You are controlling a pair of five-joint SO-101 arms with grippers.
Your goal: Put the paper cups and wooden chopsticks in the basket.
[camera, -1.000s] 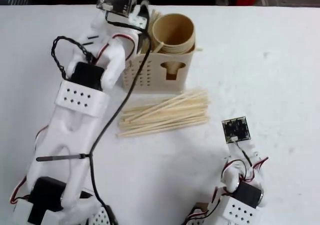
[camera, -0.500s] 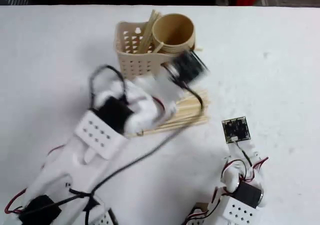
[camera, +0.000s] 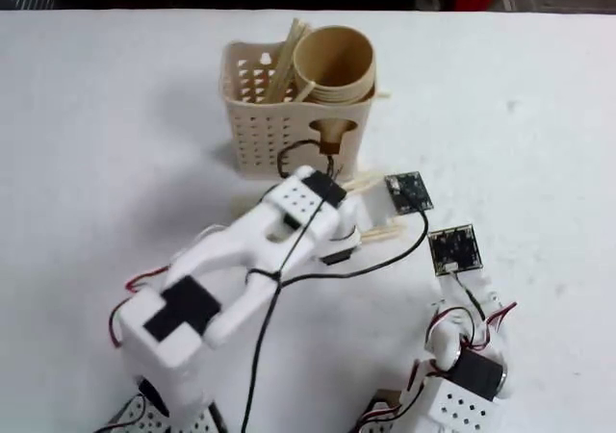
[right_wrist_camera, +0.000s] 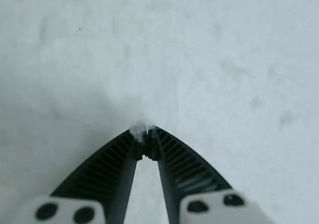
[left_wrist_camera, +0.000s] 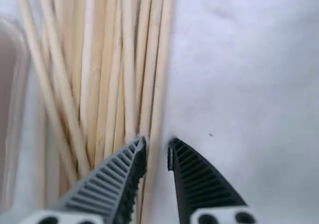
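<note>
left gripper [left_wrist_camera: 157, 152] jaws slightly parted, over the outermost of the chopsticks [left_wrist_camera: 99, 84] | long axis straight ahead of the jaws | pile on the table just before basket [camera: 252, 130] | right gripper [right_wrist_camera: 144, 134] clenched, empty, farther off

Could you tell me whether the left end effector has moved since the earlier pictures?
Yes; the left end effector swung from the basket to the chopsticks before it.
</note>
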